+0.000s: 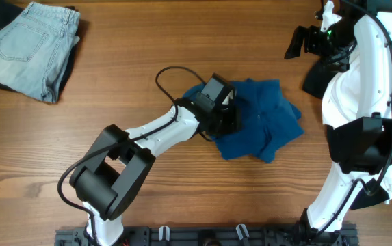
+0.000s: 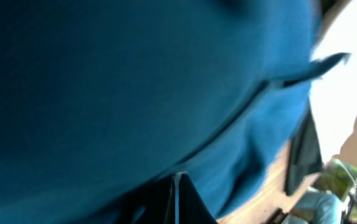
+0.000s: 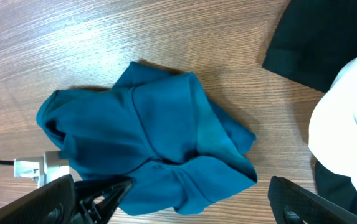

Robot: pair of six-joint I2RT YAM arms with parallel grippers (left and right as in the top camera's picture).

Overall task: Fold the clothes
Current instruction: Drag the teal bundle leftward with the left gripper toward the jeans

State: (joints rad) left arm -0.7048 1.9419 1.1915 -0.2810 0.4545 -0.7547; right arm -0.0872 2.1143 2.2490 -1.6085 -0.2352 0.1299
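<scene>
My left gripper (image 1: pixel 227 121) was clenched shut, pinching a bit of the shirt (image 1: pixel 264 117) at its left edge, with the arm reaching in low from the near left. The left wrist view was almost all blue cloth, the shirt (image 2: pixel 134 81) filling it right up against the lens, and the left gripper (image 2: pixel 177 198) showed only as dark fingertips meeting at the bottom centre; I could not tell how much fabric was caught. My right gripper (image 1: pixel 297 44) was released, jaws wide apart and holding nothing, up at the far right and well apart from the shirt. Only the right wrist view showed the whole garment plainly, with the right gripper (image 3: pixel 200 183) spread above it. The shirt (image 3: pixel 159 124) lay crumpled in a loose heap, deep teal, soft and wrinkly, folds overlapping, not laid flat. It sat on the wooden table (image 1: pixel 148 41) around the middle, a little right of centre. That view also caught black cloth (image 3: pixel 324 37) and a white garment (image 3: pixel 346 124) beside it. Only overhead showed the pale jeans (image 1: pixel 28 48), folded at the far left corner.
</scene>
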